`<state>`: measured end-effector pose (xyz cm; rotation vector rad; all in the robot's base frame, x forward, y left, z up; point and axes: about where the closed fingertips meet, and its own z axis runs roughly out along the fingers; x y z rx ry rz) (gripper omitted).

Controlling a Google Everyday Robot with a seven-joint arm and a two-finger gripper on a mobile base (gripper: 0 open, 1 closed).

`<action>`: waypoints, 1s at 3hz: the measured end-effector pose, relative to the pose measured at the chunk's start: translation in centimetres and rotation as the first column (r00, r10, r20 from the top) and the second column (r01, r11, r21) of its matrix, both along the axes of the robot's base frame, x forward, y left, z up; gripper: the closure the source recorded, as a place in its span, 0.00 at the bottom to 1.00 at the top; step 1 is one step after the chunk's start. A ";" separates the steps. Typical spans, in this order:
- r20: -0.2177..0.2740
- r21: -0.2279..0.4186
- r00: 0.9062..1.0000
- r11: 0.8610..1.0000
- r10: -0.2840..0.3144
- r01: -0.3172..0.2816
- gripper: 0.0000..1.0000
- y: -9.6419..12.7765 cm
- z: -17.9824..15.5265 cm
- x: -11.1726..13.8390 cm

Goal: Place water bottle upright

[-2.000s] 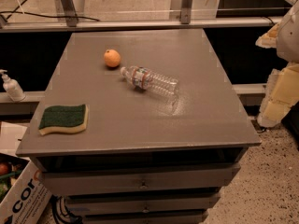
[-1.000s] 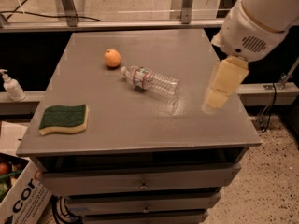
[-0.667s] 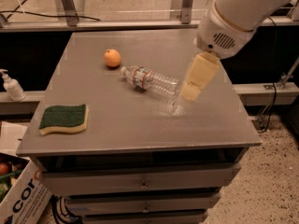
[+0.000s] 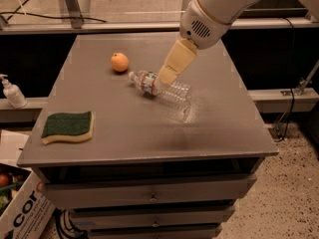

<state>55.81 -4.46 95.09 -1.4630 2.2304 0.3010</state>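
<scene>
The water bottle (image 4: 172, 89), clear ribbed plastic with a white cap and a red-white-blue label band, lies on its side on the grey table (image 4: 149, 128), cap pointing left toward an orange (image 4: 119, 62). My gripper (image 4: 166, 75) hangs from the white arm coming in from the upper right. Its cream-coloured fingers (image 4: 177, 59) point down-left and overlap the bottle's middle in this view, just above it. Part of the bottle is hidden behind them.
A green and yellow sponge (image 4: 68, 127) lies near the table's front left corner. A small white pump dispenser bottle (image 4: 12, 91) stands on a ledge left of the table. A cardboard box (image 4: 20, 208) sits on the floor at lower left. Drawers are below the tabletop.
The arm has swung in from the right and moved left across the table, bringing the gripper over the bottle. The bottle, orange and sponge have not moved.
</scene>
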 end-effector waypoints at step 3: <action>-0.017 0.081 0.999 0.996 -0.042 0.043 0.00 1.6 -1.1 2.0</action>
